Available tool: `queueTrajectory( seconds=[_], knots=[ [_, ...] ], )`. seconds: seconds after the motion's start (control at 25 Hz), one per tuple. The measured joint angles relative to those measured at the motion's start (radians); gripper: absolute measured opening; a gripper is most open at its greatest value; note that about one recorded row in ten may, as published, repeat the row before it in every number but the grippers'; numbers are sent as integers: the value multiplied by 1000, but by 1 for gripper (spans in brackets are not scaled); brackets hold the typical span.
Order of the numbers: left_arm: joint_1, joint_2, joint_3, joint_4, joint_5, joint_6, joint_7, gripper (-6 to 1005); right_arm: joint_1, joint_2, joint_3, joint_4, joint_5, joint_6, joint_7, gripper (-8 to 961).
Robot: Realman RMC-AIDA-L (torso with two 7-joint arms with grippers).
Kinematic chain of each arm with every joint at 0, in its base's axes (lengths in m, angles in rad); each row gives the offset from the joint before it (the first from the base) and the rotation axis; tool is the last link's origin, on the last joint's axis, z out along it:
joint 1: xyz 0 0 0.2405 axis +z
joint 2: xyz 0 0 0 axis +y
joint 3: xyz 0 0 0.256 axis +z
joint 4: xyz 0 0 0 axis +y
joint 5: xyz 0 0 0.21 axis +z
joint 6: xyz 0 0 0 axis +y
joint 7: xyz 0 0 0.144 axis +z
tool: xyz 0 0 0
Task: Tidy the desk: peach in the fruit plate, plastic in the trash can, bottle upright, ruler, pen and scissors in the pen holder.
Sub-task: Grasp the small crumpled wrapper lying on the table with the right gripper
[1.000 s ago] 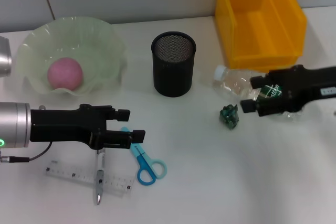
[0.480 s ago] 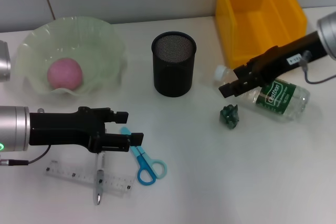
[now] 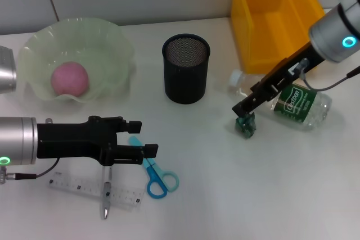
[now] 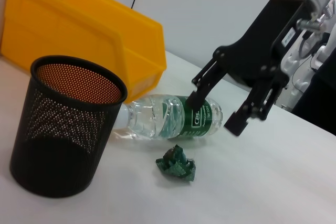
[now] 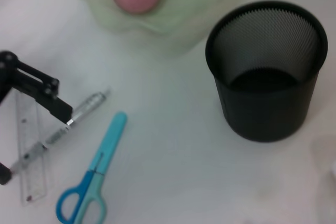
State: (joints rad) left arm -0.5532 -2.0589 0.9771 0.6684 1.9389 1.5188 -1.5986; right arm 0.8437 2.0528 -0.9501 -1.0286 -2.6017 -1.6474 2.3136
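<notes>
A pink peach [image 3: 70, 78] lies in the pale green fruit plate [image 3: 34, 43]. The crumpled green plastic [image 3: 246, 124] sits on the desk, and my right gripper [image 3: 247, 100] hangs open just above it, not touching. From the left wrist view the right gripper [image 4: 216, 111] shows its jaws spread in front of the bottle [image 4: 173, 121]. That clear bottle [image 3: 295, 102] lies on its side. My left gripper [image 3: 142, 137] is open, low over the blue scissors [image 3: 154, 172], the pen [image 3: 106, 195] and the clear ruler [image 3: 84, 190]. The black mesh pen holder [image 3: 186, 68] stands upright at the centre.
A yellow bin [image 3: 275, 21] stands at the back right, close behind the bottle. The right wrist view looks down on the pen holder [image 5: 265, 72], scissors [image 5: 89, 192] and pen [image 5: 68, 124].
My right gripper has left the bottle, swinging left and tilting down until it hangs over the green plastic. The left gripper has edged slightly right.
</notes>
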Motion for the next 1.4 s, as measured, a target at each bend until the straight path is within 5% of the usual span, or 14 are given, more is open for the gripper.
queueTrajectory(
  seconds=[0.28, 1.4],
  knots=[
    [-1, -1, 0, -1, 0, 0, 0, 813, -7, 21, -96, 52, -47, 94, -2, 808],
    [-13, -7, 0, -5, -5, -23, 9, 813, 28, 24, -232, 213, -74, 282, 4, 804]
  ],
)
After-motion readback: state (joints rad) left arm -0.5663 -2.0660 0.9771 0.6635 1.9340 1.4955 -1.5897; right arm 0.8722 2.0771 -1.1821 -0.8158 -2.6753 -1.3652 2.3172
